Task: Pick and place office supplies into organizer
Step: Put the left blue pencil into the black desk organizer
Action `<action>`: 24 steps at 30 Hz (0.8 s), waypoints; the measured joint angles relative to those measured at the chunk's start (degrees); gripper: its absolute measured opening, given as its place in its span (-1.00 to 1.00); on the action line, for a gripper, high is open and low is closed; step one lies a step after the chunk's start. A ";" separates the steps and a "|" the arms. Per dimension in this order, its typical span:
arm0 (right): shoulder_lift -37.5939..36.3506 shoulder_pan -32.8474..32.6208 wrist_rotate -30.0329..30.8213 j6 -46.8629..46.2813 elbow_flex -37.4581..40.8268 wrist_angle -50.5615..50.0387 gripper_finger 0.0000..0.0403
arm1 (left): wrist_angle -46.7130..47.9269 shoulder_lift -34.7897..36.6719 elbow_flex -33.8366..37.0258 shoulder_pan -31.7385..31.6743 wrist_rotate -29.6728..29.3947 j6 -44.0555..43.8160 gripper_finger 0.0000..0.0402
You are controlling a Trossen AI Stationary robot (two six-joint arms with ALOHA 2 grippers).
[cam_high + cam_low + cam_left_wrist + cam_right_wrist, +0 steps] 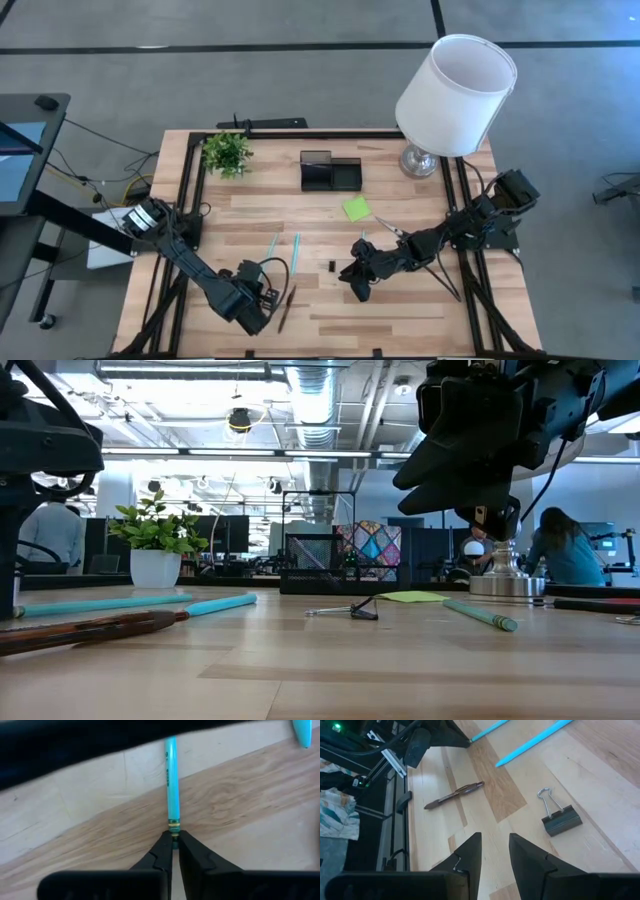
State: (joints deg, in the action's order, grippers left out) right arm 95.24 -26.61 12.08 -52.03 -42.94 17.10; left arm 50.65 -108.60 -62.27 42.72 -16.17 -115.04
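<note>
The left gripper (173,842) sits low over the near-left part of the table, its fingers pinched on the near end of a teal pen (171,775). The pen's long axis runs straight away from the gripper, toward the far side, so the gripper has it by the tip, in line with the shaft. A second teal pen (296,248) lies just to its right. The organizer (331,172) stands at the far centre, well apart, so the pen likely has to travel far and rightward. The right gripper (494,851) hovers near the table's middle, fingers apart and empty, with a black clip (560,818) just beyond it and a brown pencil (454,795) off to one side.
</note>
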 joint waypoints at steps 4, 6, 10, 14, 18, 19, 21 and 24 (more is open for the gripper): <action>0.00 0.00 0.00 0.00 0.00 0.00 -0.54 | 1.73 0.16 -1.69 0.00 -1.94 -0.05 -0.99; 0.00 0.00 0.00 0.00 0.00 0.00 -0.54 | 5.17 -0.09 -3.25 -0.28 -3.30 -0.06 -0.99; 0.00 0.00 -0.02 -0.44 0.00 0.04 -0.54 | 11.21 0.02 -7.21 -1.53 -5.26 0.50 -0.99; 0.00 -0.31 -0.14 -0.73 0.02 1.75 -0.54 | 12.82 0.04 -9.94 -3.96 -8.07 5.99 -0.99; 0.00 -1.63 -0.15 -2.43 0.04 6.70 -0.54 | 12.50 0.09 -12.42 -7.46 -8.60 13.18 -0.99; 0.00 -2.14 -0.13 -2.43 0.04 8.06 -0.54 | 12.57 0.09 -13.18 -8.36 -8.77 15.41 -0.99; 0.00 -3.40 -0.15 -2.63 0.04 10.60 -0.54 | 12.81 0.09 -15.28 -10.13 -9.60 19.69 -0.99; -0.10 -5.84 -0.02 -4.56 0.04 12.49 -0.54 | 15.59 0.73 -19.14 -12.84 -10.48 25.40 -0.99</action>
State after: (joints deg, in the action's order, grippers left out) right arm 95.14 -32.45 12.06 -56.59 -42.89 29.60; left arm 66.25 -107.86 -81.42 29.88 -26.65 -89.65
